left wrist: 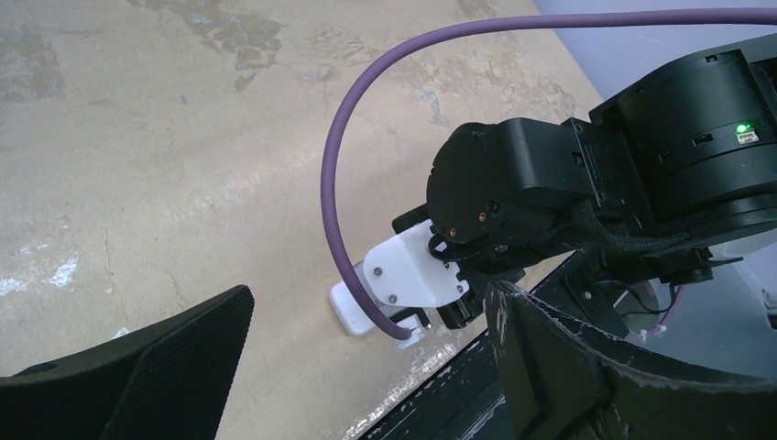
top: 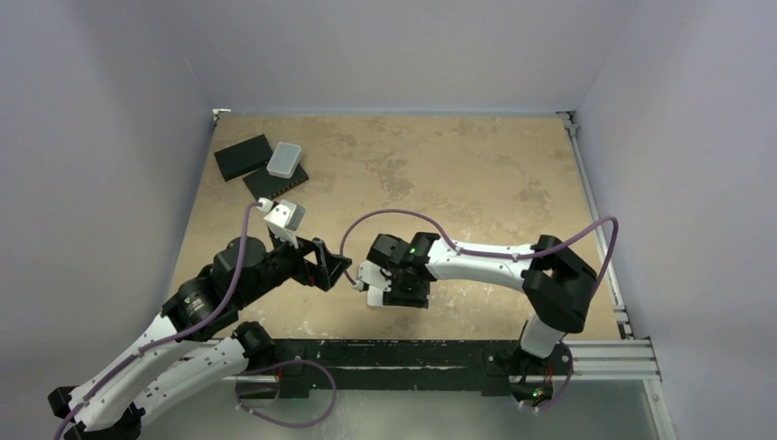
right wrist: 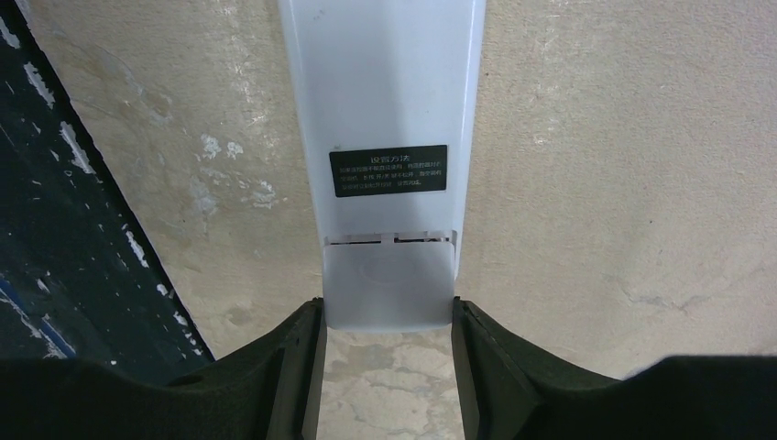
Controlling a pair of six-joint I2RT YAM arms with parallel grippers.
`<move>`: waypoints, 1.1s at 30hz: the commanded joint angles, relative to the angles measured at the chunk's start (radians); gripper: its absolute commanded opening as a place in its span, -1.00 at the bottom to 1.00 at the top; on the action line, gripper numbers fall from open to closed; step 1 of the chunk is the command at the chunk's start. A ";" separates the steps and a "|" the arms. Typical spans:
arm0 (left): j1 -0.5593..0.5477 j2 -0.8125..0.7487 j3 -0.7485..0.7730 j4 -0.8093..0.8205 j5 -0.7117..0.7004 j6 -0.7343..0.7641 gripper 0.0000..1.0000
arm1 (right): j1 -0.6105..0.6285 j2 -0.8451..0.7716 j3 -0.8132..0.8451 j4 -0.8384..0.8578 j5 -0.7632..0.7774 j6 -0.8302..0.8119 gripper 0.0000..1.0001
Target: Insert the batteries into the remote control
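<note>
The remote control [right wrist: 385, 92] lies back-up on the tan table, with its dark label [right wrist: 388, 170] showing. My right gripper [right wrist: 387, 312] is shut on the remote's near end, one black finger on each side of the cover panel [right wrist: 388, 289]. In the left wrist view the remote [left wrist: 351, 310] pokes out from under the right wrist. My left gripper [left wrist: 366, 293] is open and empty, just left of the right gripper [top: 385, 291] in the top view. The left gripper [top: 333, 266] touches nothing. The batteries are out of view.
A light grey rounded box [top: 285, 159] rests on two flat black slabs [top: 242, 156] at the far left corner. The black rail [top: 385, 353] runs along the near table edge, close to both grippers. A purple cable [left wrist: 341, 183] arcs over the right wrist.
</note>
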 commanded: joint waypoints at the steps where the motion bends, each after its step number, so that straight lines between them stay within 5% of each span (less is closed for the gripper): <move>1: 0.004 -0.003 -0.001 0.038 -0.002 0.016 0.98 | 0.011 0.000 0.036 -0.020 0.005 0.004 -0.39; 33: 0.004 -0.015 -0.002 0.037 0.001 0.016 0.98 | 0.014 0.009 0.068 -0.019 0.008 -0.011 -0.39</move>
